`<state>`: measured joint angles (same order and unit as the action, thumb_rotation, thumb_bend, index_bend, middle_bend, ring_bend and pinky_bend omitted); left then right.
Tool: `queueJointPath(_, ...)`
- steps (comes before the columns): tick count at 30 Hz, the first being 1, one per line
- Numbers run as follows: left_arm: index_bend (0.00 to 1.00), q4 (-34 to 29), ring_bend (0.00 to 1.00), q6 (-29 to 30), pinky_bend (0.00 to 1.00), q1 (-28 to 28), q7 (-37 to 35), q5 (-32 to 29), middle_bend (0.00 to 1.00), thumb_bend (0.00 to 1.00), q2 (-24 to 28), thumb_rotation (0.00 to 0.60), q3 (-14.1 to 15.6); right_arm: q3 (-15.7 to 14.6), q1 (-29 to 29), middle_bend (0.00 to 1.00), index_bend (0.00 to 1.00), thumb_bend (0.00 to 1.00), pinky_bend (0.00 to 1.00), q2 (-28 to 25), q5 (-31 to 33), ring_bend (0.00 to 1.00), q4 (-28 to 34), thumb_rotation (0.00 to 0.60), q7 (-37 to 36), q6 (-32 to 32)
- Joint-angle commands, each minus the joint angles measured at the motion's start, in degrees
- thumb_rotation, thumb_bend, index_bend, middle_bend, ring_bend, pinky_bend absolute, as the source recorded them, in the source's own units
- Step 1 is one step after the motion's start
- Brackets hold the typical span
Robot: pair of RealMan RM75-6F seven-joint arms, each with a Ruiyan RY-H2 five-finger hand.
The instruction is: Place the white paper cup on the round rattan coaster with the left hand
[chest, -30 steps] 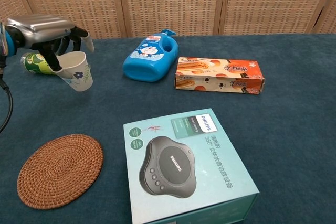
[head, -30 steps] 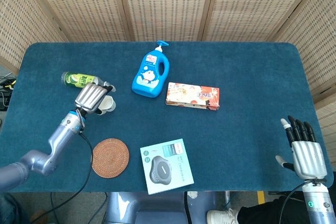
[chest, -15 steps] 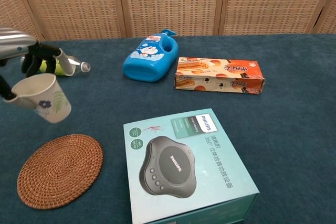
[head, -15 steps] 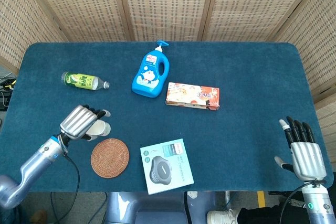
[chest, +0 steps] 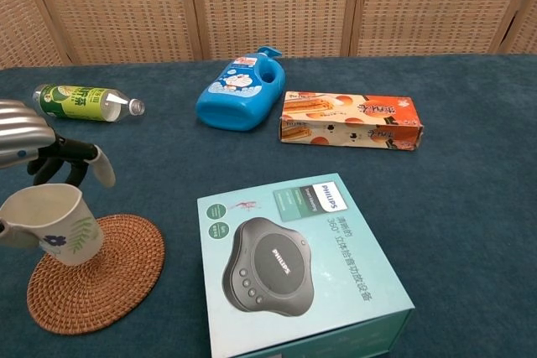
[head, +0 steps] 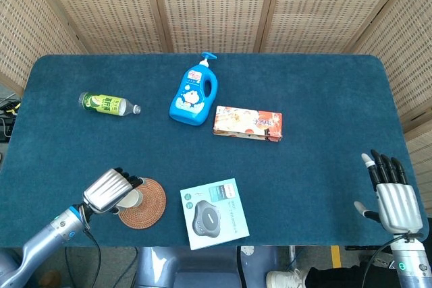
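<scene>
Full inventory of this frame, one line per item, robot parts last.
paper cup: 1, white with a floral print, held by the left hand over the coaster's left part, tilted
rattan coaster: 1, brown, round, front left of table
speaker box: 1, pale teal, front centre
shampoo bottle: 1, blue, lying flat, back centre
snack box: 1, orange and white, right of the shampoo bottle
drink bottle: 1, green label, lying on its side, back left
table: 1, dark blue cloth
left hand: 1, silver, holds the cup
right hand: 1, silver, fingers spread, over the table's front right corner
</scene>
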<state>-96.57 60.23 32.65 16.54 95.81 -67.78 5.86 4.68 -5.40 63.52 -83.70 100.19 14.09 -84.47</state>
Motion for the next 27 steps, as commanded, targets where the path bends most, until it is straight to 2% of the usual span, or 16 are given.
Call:
queueJointPath(1,0.32,-0.1,0.55,-0.97,0.51,0.36,0.41,0.74,0.51,0.0,-0.53,0.6,0.4,0.01,0.02,0.0,0.02,0.0,0.0,-0.05,0.06,0.0,-0.02,0.6,-0.09,0.0)
queueJointPath(11,0.32,-0.55,0.54,-3.41,0.51,0.86,3.42,-0.35,0.5,0.0,-2.57,0.6,0.04,0.1,0.12,0.0,0.02,0.0,0.0,-0.18,0.18,0.0,0.0,0.6,-0.28,-0.21)
queueJointPath(14,0.23,-0.72,0.38,-3.73,0.43,0.91,3.89,-0.49,0.37,0.0,-2.46,0.6,0.07,0.08,0.14,0.0,0.02,0.0,0.0,-0.23,0.17,0.0,0.04,0.6,-0.36,-0.23)
queueJointPath(16,0.09,-0.72,0.2,-3.74,0.34,0.97,3.98,-0.19,0.21,0.0,-2.34,0.6,0.16,0.07,0.15,0.0,0.02,0.0,0.0,-0.28,0.07,0.0,0.11,0.6,-0.43,-0.28)
queueJointPath(19,0.0,-0.9,0.06,-3.02,0.26,0.79,3.53,0.23,0.05,0.0,-2.06,0.6,0.14,0.08,0.23,0.0,0.02,0.0,0.0,-0.37,0.01,0.0,0.17,0.6,-0.65,-0.44)
queueJointPath(22,0.0,-1.54,0.0,-1.92,0.22,0.52,2.89,0.98,0.0,0.0,-1.09,0.6,0.23,0.06,0.32,0.0,0.02,0.0,0.0,-0.44,-0.08,0.0,0.24,0.6,-0.76,-0.61)
queueJointPath(27,0.0,-3.21,0.0,0.43,0.12,-0.57,3.15,1.9,0.0,0.0,1.94,0.6,0.68,0.03,0.36,0.0,0.02,0.0,0.0,-0.52,-0.33,0.0,0.4,0.6,-0.83,-0.77)
